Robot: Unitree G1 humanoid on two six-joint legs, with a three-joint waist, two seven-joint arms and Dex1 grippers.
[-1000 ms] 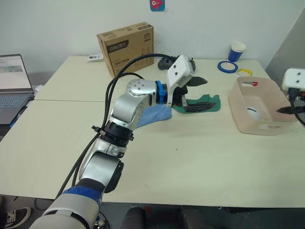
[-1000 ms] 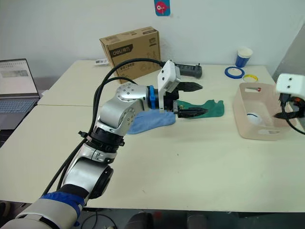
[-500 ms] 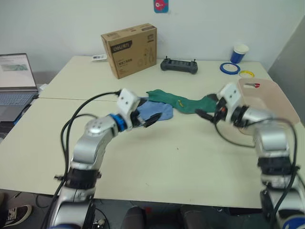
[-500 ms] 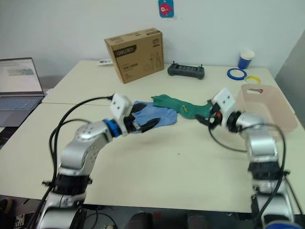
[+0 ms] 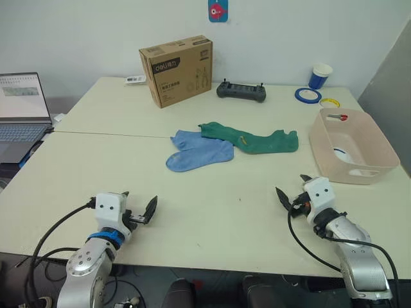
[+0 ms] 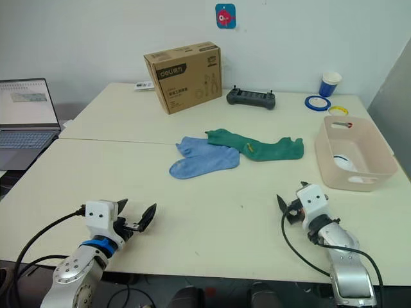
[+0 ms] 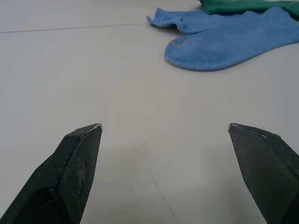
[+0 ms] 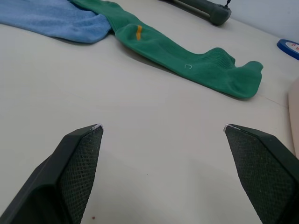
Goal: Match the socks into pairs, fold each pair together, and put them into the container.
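Both tools rest wide apart, holding nothing: left tool [image 5: 138, 212], right tool [image 5: 293, 191]. The green sock [image 5: 250, 137] lies beside the blue sock [image 5: 196, 150], stretched toward the pink container [image 5: 379, 172], nearer the right tool.

- Our two head eyes look forward and down over the table [image 5: 212, 212] from near its front edge, sharing almost the same scene.
- Our left wrist view skims low toward the blue sock [image 7: 224, 39].
- Our right wrist view, equally low, faces the green sock [image 8: 187, 60]; both wrist views catch both socks.
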